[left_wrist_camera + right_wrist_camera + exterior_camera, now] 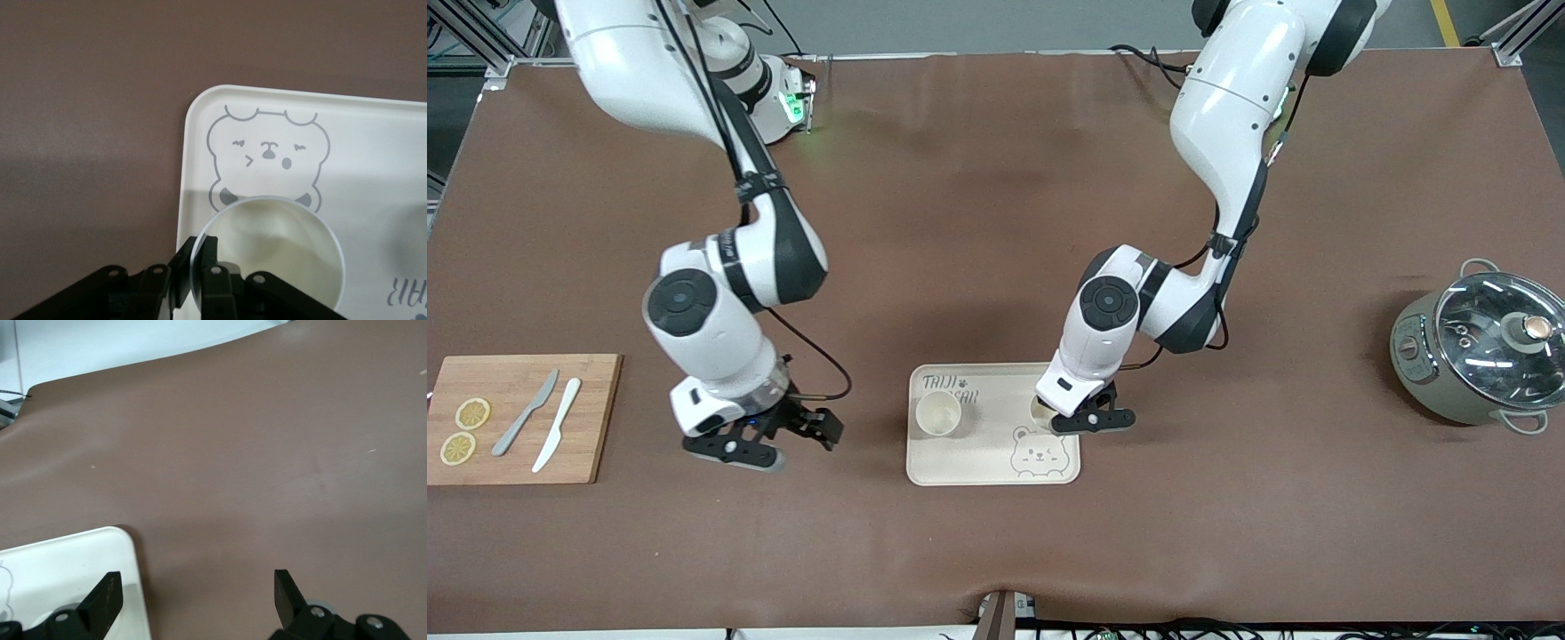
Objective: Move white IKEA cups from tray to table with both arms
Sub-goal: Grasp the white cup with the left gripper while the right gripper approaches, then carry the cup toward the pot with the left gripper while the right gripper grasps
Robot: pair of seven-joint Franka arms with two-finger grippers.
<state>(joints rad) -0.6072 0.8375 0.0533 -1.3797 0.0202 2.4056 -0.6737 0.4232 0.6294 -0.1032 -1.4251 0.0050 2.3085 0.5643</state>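
A rounded-corner cream tray (996, 467) with a smooth matte face, a grey line-drawn bear and printed lettering lies flat on the brown, faintly textured table mat (978, 222). Two plain cream-white cups stand upright on the tray, both round-rimmed and handleless. The free cup (938, 414) sits on the tray's part toward the right arm's end, apart from any gripper. The second cup (280, 257) stands on the tray's part toward the left arm's end, just beside the bear print.

The left gripper (1092, 418) is low at this second cup, its black fingers (200, 267) pinched on the thin rim wall, one inside and one outside. The right gripper (769, 437) hangs high over bare mat beside the tray, toward the right arm's end, fingers (103, 600) spread wide and holding nothing.

Well off from the tray at that end lies a rectangular wooden board (520, 418) bearing two lemon slices (464, 431) and two knives (543, 424). At the opposite end stands one grey-green pot (1480, 351) with a glass lid.
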